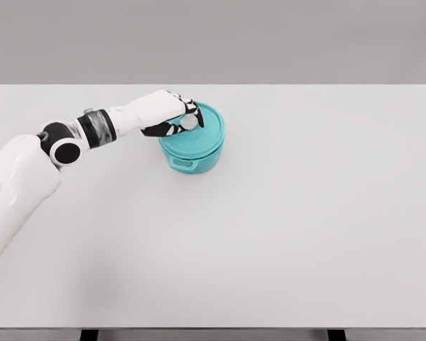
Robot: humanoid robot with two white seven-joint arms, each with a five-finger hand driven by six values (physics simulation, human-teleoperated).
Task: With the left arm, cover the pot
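Toward the table's far edge, our left hand (176, 117) curls its fingers around the grey knob (190, 122) of the lid (206, 135); we judge lid and teal pot (193, 160) rigid, light, slippery.

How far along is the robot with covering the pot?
Nearly done: the teal lid already sits on the teal pot. The left robot hand is curled around the lid's silver knob. Left: letting go and pulling the arm away.

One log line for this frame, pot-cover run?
left robot hand: shut on lid knob | lid: on teal pot | right arm: out of view
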